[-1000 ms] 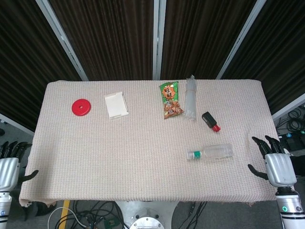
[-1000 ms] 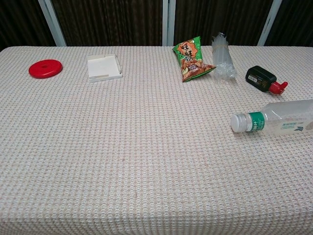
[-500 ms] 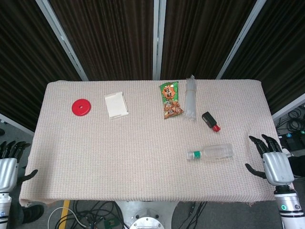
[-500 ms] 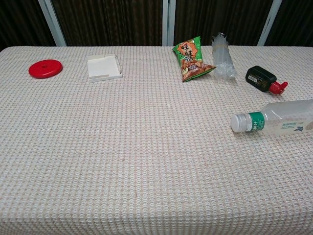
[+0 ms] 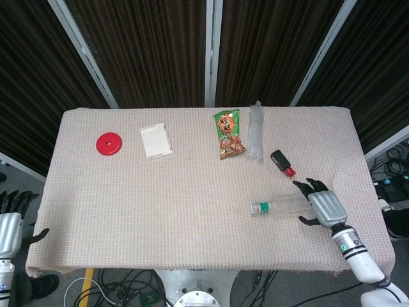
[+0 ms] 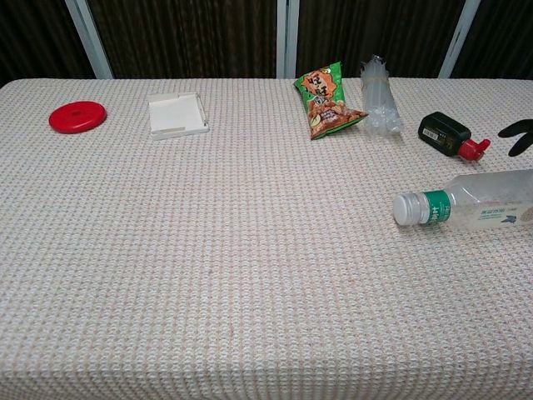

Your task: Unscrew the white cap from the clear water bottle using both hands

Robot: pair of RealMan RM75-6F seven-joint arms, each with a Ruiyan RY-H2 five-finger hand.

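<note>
Water bottle [image 5: 286,204] lies flat, white cap [image 5: 254,208] pointing 9 o'clock. Right hand [image 5: 324,206] hovers at its base, fingers [image 5: 305,186] spread, holding nothing. Left hand [image 5: 9,225] sits off the counter [image 5: 160,204], fingers apart too.

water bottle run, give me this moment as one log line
water bottle: lying on table, white cap on | right hand: open, over bottle base | left hand: open, off table edge

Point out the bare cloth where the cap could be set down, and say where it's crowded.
Free: the whole near-left stretch of cloth, in front of the red disc and white tray, left of the bottle. Crowded: the far right, where the snack bag, plastic sleeve, small black bottle and right hand cluster.
</note>
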